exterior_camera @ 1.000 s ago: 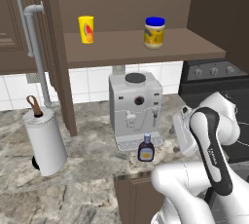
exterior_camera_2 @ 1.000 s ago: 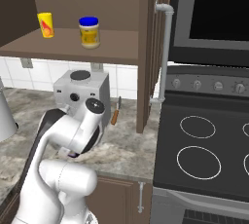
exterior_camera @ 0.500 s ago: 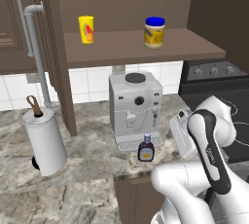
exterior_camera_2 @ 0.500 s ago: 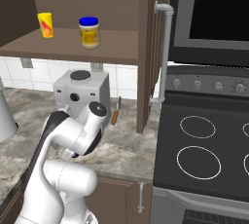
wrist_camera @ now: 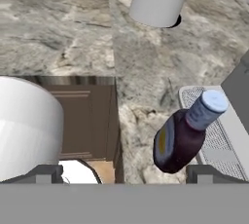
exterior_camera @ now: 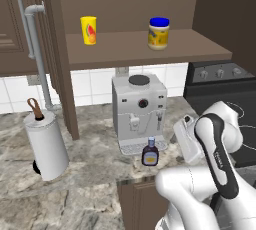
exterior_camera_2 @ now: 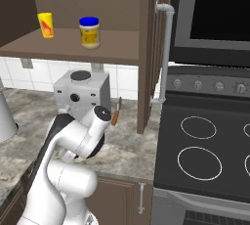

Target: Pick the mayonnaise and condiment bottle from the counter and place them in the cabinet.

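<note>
Marbled counter [exterior_camera: 95, 174] under open cabinet [exterior_camera: 150, 49]; mayonnaise [exterior_camera: 158, 33] stood on its shelf, at three o'clock from yellow cup [exterior_camera: 88, 30]. Condiment bottle [wrist_camera: 184, 135] upright before coffee machine [exterior_camera: 139, 109]. Gripper [wrist_camera: 124, 172] spread wide, empty, bottle near its right fingertip.

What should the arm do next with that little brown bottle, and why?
Probably lower the tool around the condiment bottle and close. The mayonnaise already sits in the cabinet, the bottle stands on the counter, and the open fingers are not yet around it.
</note>
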